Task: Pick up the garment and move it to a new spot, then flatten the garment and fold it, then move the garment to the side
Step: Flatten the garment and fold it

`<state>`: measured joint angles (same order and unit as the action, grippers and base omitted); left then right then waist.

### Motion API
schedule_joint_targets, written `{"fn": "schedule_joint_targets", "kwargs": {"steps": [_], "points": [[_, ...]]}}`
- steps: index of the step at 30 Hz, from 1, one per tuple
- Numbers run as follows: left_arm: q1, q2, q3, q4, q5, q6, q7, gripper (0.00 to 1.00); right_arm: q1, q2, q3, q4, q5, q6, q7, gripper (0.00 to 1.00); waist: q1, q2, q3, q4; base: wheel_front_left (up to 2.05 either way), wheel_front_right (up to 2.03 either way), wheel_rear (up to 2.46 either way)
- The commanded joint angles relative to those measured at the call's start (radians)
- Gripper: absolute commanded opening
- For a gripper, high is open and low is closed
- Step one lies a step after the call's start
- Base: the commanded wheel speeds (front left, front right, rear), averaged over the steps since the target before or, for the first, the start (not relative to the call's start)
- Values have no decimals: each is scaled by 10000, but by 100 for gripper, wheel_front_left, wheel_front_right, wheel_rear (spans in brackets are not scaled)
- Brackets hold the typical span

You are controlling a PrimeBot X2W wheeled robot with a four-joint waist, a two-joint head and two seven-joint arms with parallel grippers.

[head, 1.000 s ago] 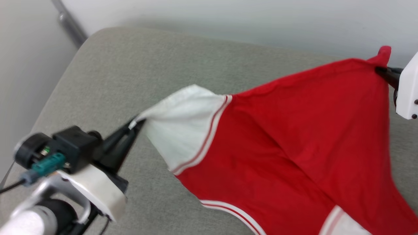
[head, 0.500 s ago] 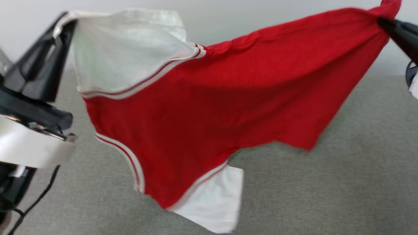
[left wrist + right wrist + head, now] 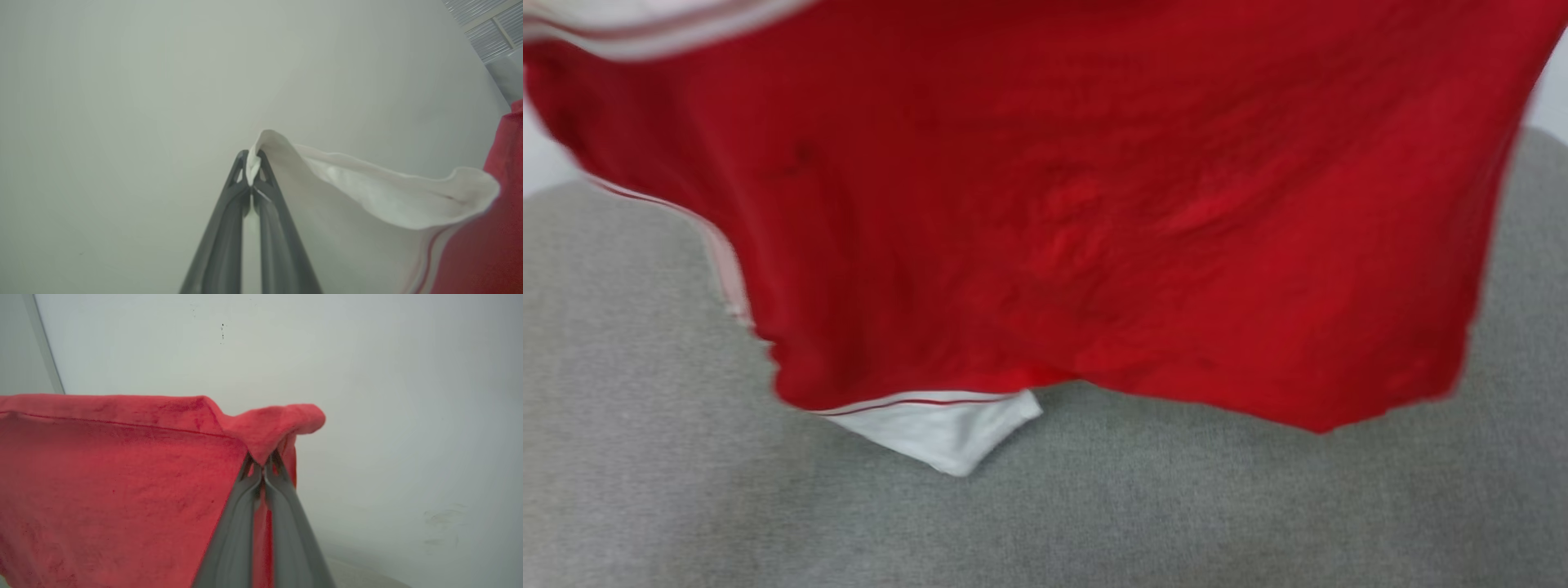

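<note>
The red garment hangs spread in the air in front of the head camera, above the grey cushion. Striped trim runs down its left edge, and a white flap dangles from its lower hem. In the left wrist view my left gripper is shut on a white corner of the garment, whose red part lies to the right. In the right wrist view my right gripper is shut on a red corner of the garment, and the cloth stretches away to the left.
A grey cushioned surface lies below the hanging cloth. A pale wall stands behind both grippers, with a grey pipe at the left in the right wrist view.
Both grippers have lifted the garment higher; it went from half lying on the cushion to hanging in the air, close to the head camera. The arms have left the head view.
</note>
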<state>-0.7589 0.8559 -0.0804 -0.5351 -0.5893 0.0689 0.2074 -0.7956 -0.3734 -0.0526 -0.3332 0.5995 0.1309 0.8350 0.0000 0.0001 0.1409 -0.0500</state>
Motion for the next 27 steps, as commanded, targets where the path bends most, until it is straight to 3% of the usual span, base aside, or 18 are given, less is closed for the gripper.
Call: {"fn": "schedule_joint_targets", "kwargs": {"steps": [1, 6, 13, 21, 27], "points": [[-238, 69, 75, 68, -30, -45, -3, 0, -204, -42, 17, -91, -111, -4, -78, 0, 0, -1, 438, -214, 0, 0, 0], [-1820, 365, 72, 627, -18, -481, 20, 0, -888, 19, 43, -241, -342, -4, -391, 0, 0, -1, 1519, -364, 0, 0, 0], [-4596, 211, -639, 2349, 241, -1291, -181, 0, -2474, -161, 393, 623, -709, -4, -1342, 0, 0, -1, 3187, -402, 0, 0, 0], [-7761, -608, -1774, 5145, 1123, -1777, -1312, 0, -4767, -48, 1459, 3093, -1843, -4, -3414, 0, 0, -1, 4344, -380, 0, 0, 0], [-9842, -1283, -2496, 7487, 1450, -1935, -2671, 0, -6550, 508, 1779, 5620, -2695, -5, -5509, 0, 0, -1, 5087, -234, 0, 0, 0]]}}
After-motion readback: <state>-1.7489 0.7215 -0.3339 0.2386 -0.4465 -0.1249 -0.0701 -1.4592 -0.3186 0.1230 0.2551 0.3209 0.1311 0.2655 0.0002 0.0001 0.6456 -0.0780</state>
